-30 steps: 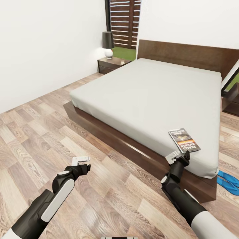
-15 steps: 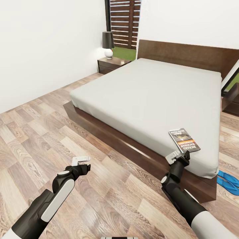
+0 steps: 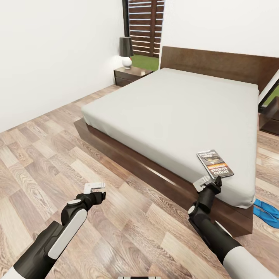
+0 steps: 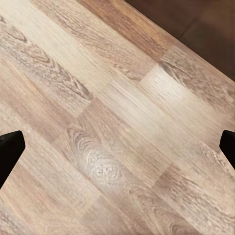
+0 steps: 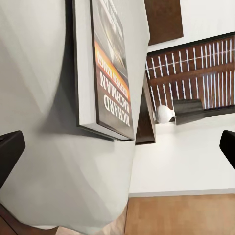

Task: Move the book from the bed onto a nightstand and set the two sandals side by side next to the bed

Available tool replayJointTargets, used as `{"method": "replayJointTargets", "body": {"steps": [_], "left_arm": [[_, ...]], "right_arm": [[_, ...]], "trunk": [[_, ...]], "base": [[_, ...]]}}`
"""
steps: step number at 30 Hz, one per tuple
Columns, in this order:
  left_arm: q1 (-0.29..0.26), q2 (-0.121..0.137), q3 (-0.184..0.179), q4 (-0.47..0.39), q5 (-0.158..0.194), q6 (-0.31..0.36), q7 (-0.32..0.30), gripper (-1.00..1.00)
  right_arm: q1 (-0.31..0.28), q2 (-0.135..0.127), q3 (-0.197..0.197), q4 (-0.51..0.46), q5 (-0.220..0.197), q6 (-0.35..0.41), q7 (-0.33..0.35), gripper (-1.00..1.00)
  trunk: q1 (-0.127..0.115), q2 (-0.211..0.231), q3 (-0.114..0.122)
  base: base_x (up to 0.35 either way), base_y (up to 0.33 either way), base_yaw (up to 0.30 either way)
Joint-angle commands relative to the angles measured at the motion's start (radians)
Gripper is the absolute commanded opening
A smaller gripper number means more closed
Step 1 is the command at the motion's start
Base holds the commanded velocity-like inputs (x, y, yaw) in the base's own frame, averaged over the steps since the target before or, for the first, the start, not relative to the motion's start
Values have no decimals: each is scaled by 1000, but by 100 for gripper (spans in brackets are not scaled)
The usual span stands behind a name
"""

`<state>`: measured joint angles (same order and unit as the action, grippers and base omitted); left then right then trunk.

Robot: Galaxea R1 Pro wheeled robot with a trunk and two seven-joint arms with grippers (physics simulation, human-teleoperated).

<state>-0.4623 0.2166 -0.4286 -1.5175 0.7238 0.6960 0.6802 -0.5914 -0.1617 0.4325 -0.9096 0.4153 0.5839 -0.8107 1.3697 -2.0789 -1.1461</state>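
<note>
Should the right gripper (image 3: 208, 182), jaws apart just short of the book (image 3: 215, 163), advance low, it may shove the book across the bed (image 3: 174, 104).

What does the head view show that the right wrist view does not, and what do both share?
Head view alone: the blue sandals on the floor at the bed's corner, the left gripper over bare planks, and the whole bed. Right wrist view alone: the book's thick page edge close up, between spread fingers. Both: book, grey mattress, lamp, slatted fence.
</note>
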Motion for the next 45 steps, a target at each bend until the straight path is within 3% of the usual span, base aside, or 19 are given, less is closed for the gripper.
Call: {"method": "replayJointTargets", "body": {"steps": [1, 45], "left_arm": [[-1, 1, -2, -1, 9, 0, 10, 100], [-1, 1, -2, -1, 9, 0, 12, 100]], "right_arm": [[-1, -1, 3, 0, 2, 7, -2, 100], [-1, -1, 4, 1, 2, 7, -2, 100]], "trunk": [[0, 0, -1], [0, 0, -1]], "base": [[0, 0, 0], [0, 0, 0]]}}
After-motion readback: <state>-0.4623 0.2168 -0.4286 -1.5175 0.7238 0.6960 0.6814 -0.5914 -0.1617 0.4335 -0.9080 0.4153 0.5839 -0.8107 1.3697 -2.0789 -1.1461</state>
